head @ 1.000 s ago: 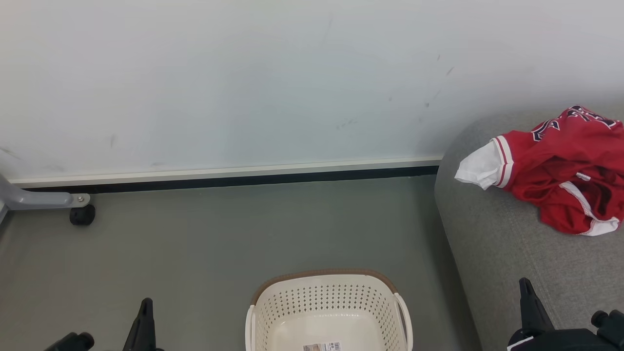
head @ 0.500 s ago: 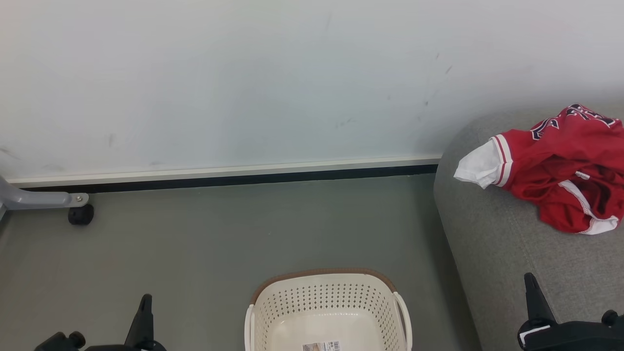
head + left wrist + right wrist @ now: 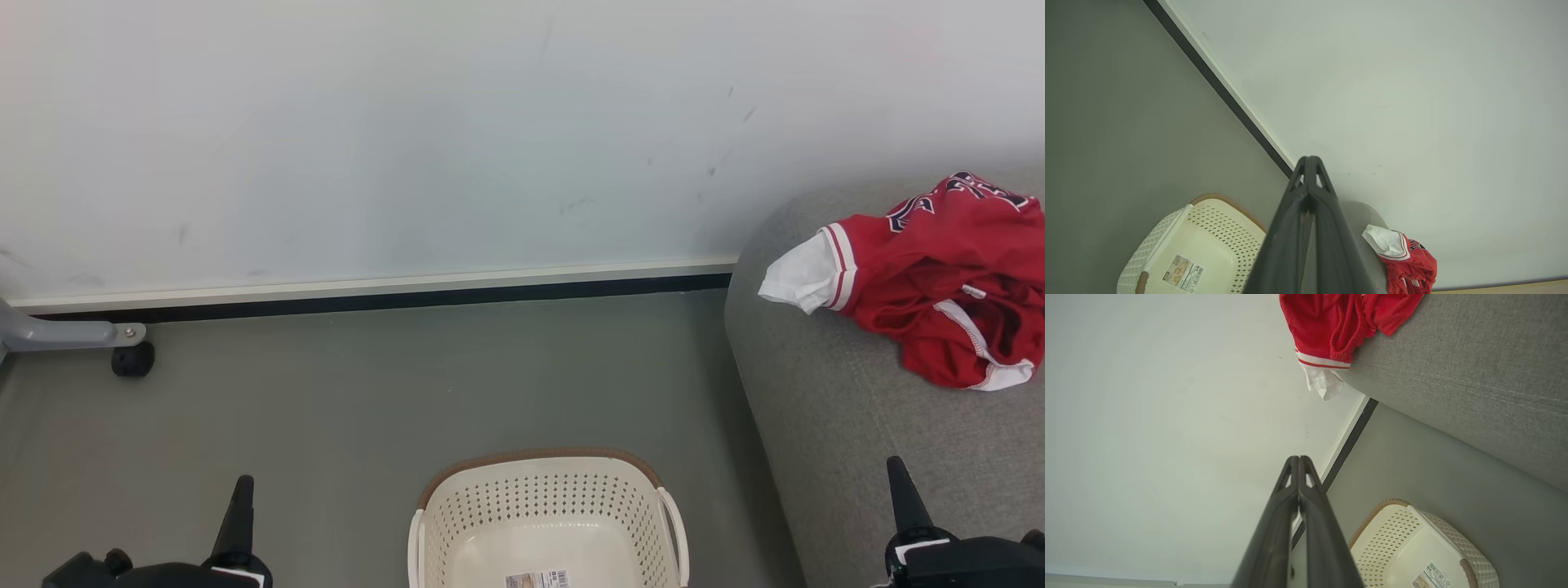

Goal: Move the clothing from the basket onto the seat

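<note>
The red clothing lies in a heap on the grey seat at the right, a white sleeve sticking out toward the left; it also shows as clothing and clothing in the wrist views. The cream basket with its brown rim stands on the floor at bottom centre, holding just a label on its bottom. My left gripper is at the lower left, shut and holding nothing. Over the seat's front at the lower right, my right gripper is shut and likewise holds nothing.
A pale wall with a white and dark skirting board runs behind the grey floor. A grey stand leg with a black castor sits at the far left by the wall.
The left gripper has risen slightly in the head view, the right one drifting a little right. The clothing and basket lie as before; the view has shifted slightly.
</note>
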Tool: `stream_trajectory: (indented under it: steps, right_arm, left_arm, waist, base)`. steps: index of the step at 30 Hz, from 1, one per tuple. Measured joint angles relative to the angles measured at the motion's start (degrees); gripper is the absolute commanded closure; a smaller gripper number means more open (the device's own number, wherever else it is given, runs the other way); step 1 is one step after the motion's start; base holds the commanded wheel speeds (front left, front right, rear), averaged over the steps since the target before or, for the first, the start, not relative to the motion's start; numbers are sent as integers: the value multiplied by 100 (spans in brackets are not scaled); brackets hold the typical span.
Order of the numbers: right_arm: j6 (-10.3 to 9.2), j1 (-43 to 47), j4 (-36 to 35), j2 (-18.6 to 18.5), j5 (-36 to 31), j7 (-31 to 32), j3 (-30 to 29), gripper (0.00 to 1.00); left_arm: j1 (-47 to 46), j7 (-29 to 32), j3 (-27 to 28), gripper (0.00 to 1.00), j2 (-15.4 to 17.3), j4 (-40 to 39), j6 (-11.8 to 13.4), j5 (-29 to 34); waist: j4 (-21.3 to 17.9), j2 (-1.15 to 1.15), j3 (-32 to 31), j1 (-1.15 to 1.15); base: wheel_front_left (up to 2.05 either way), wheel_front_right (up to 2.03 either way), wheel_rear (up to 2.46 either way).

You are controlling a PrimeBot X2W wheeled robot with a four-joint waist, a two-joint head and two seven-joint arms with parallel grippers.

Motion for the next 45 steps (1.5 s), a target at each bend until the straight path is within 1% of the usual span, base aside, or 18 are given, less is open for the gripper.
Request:
stream_trajectory:
  steps: [5, 15, 24, 28, 29, 45]
  right_arm:
    - [64, -26, 53, 63, 367, 97, -103, 100]
    - [208, -131, 181, 141, 1100, 272, -328, 100]
    - [354, -235, 307, 233, 1828, 475, -546, 100]
    - [412, -266, 354, 268, 2134, 550, -633, 100]
    - [415, -283, 361, 271, 2165, 564, -645, 100]
    - [435, -338, 364, 275, 2169, 564, -650, 100]
  left_arm:
    - [-8, 101, 83, 100, -35, 46, -93, -372]
    - [-142, 302, 249, 100, -136, 116, -201, -1104]
    - [-259, 506, 409, 100, -218, 176, -383, -1836]
    - [-325, 584, 466, 100, -261, 205, -409, -2126]
    - [-347, 602, 469, 100, -270, 205, -447, -2168]
    - [-357, 602, 475, 100, -280, 216, -446, -2237]
  waist:
    - [-6, 0, 6, 0]
    - [-18, 0, 18, 0]
    - [-31, 0, 30, 0]
    - [-36, 0, 35, 0]
    - [-36, 0, 35, 0]
    - [-36, 0, 35, 0]
  base:
    - [0, 0, 0]
    - [0, 0, 0]
    - [0, 0, 0]
    - [0, 0, 0]
    - [0, 0, 0]
    - [0, 0, 0]
